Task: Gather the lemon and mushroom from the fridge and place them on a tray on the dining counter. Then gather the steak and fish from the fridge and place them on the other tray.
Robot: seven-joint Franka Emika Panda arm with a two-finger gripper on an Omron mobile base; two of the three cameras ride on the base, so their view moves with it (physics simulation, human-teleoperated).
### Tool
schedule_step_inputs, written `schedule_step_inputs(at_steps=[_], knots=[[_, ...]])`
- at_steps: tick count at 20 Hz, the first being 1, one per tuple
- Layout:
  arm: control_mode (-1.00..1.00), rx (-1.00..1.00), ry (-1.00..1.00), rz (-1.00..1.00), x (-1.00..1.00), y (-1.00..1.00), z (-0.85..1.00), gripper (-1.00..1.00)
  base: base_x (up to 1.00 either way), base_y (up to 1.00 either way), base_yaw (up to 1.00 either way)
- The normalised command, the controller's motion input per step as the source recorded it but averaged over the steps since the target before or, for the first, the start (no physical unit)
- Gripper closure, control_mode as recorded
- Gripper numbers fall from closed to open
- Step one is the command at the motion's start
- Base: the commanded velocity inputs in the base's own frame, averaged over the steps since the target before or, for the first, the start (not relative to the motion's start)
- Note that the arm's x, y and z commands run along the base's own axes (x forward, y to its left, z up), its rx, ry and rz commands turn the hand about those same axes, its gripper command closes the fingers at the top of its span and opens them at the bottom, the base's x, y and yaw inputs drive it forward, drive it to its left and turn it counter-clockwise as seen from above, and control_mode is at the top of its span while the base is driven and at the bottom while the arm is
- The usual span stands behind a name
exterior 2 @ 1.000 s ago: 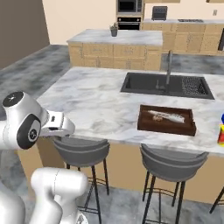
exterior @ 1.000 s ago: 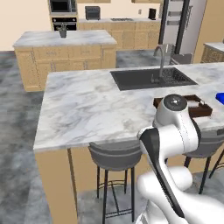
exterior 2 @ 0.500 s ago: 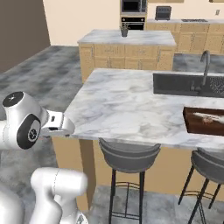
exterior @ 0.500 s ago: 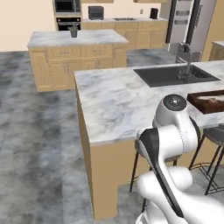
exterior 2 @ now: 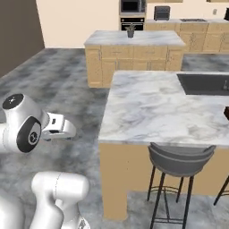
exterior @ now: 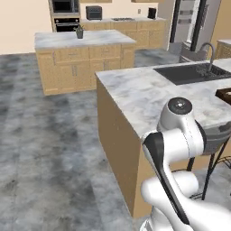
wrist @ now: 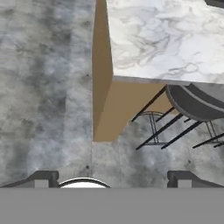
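Over the grey stone floor [wrist: 43, 87], just off the end of the dining counter [wrist: 166, 39], we see our gripper [wrist: 111, 177] spread wide and empty, its two dark fingertips [wrist: 41, 177] far apart. Below it stand the counter's tan wood end and a grey stool [wrist: 197, 103] tucked under the marble overhang. From the left base view we see the dark inset sink [exterior: 191, 73] with its curved tap [exterior: 208, 53], a corner of the brown tray [exterior: 225, 94] at the right edge, and the steel fridge [exterior: 189, 22] far behind. A second island [exterior 2: 134, 53] with a small plant [exterior 2: 130, 30] stands well apart.
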Motion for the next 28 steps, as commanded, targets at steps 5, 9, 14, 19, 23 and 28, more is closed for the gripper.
schedule_step_inputs(at_steps=[5,9,14,19,23,28], knots=[[1.0,0.0,0.0,0.0,0.0,0.0,0.0,-1.0,0.07,0.78,-0.49],[1.0,0.0,0.0,0.0,0.0,0.0,0.0,-1.0,0.11,0.78,-0.49],[1.0,0.0,0.0,0.0,0.0,0.0,0.0,-1.0,0.4,1.0,-0.32],[1.0,0.0,0.0,0.0,0.0,0.0,0.0,-1.0,0.52,1.0,-0.27],[1.0,0.0,0.0,0.0,0.0,0.0,0.0,-1.0,0.59,1.0,-0.26],[1.0,0.0,0.0,0.0,0.0,0.0,0.0,-1.0,0.61,1.0,-0.27]])
